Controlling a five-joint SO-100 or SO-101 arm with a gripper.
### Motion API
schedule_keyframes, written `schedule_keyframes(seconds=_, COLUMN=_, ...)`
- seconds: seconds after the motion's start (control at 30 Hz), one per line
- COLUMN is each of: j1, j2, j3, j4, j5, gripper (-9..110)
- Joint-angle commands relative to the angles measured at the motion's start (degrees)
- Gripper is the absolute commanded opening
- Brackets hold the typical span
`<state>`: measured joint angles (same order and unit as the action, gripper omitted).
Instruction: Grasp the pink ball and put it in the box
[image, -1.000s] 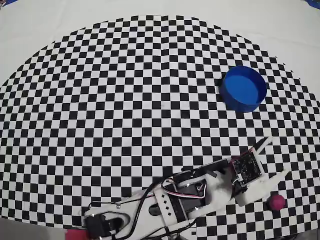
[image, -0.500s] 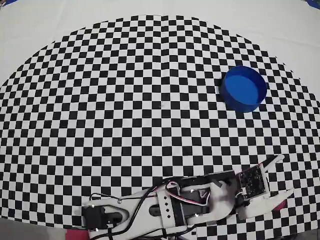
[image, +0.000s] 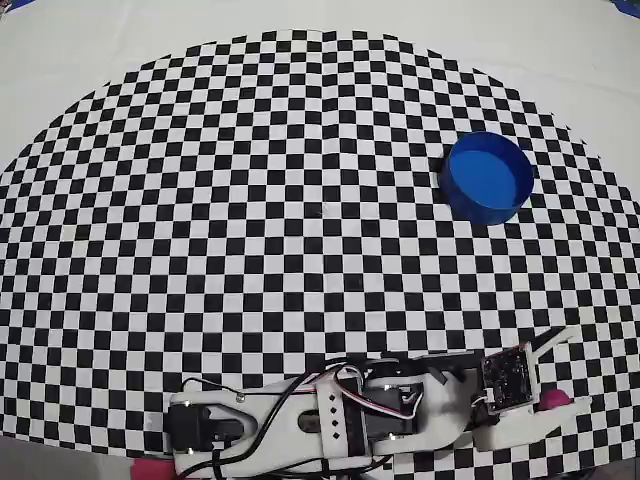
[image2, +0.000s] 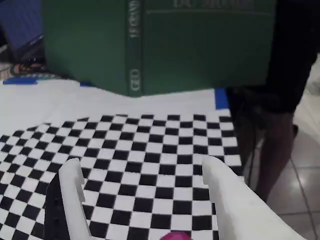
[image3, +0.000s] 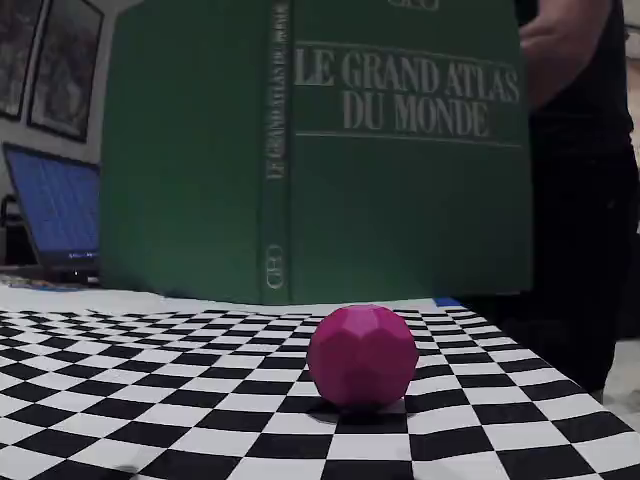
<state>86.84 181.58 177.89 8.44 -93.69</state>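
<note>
Overhead, the ball (image: 554, 400) lay between the spread fingers of the gripper (image: 566, 368), low right on the mat, far from the box (image: 487, 178). In the wrist view, it (image2: 175, 236) sat at the bottom edge, between both fingers.

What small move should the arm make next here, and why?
Probably lower the gripper to the pink ball. In the overhead view the ball sits between the spread fingers, and the wrist view shows it low between them, on the checkered mat. The box stands far off, so the grasp comes first.
</note>
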Motion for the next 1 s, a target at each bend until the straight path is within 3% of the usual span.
schedule_keyframes(seconds=0.0, j1=1.8, j2=-0.1, j3=0.4, j4=-0.7, j5=-0.1, gripper=28)
schedule_keyframes(seconds=0.97, j1=2.0, j2=-16.5, j3=-0.2, j4=-9.1, j5=0.3, gripper=28)
